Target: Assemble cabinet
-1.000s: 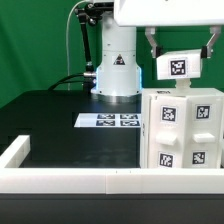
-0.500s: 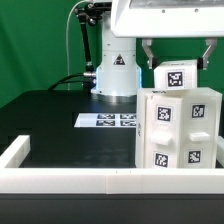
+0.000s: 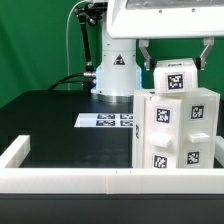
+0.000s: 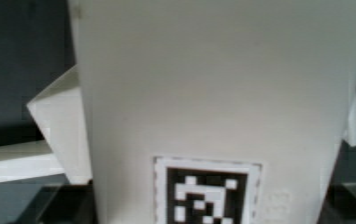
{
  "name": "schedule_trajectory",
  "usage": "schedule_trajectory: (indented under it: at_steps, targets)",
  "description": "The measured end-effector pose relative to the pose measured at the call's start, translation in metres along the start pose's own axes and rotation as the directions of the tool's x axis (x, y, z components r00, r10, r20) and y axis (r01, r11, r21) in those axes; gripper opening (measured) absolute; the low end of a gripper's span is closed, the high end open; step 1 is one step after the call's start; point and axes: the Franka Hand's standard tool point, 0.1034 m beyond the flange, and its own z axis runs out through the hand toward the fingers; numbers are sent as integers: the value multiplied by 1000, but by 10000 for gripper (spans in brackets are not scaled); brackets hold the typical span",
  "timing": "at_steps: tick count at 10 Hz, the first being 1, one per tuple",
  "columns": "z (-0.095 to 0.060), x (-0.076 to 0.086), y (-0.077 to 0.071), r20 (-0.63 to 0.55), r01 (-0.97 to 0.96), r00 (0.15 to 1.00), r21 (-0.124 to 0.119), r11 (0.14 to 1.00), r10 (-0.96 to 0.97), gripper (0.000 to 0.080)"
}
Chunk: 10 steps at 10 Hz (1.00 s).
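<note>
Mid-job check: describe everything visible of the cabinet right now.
The cabinet is a white, plastic-looking, square-sided box. It stands upright on the black table at the exterior view's right, just behind the low white rail, which hides its bottom edge. Seams divide its front into blocks, and four black-and-white square tags show there. A tagged block sits at its top, held in the gripper.

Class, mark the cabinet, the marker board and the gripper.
cabinet (image 3: 182,134), exterior view, front face.
marker board (image 3: 104,121), exterior view, middle of board.
gripper (image 3: 176,62), exterior view, midway between fingertips, holding tagged white part (image 3: 175,82).
</note>
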Motion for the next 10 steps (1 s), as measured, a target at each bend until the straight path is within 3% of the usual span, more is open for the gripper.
schedule_trajectory:
  at_steps: [5,7,10]
  targets:
    - [0,0,0,0,-26,1000,0,1000,26,558]
    - [0,0,0,1,-192,981,1,981,192,559]
    - [1,-1,-5,-19,-542,840,23,840,543,560]
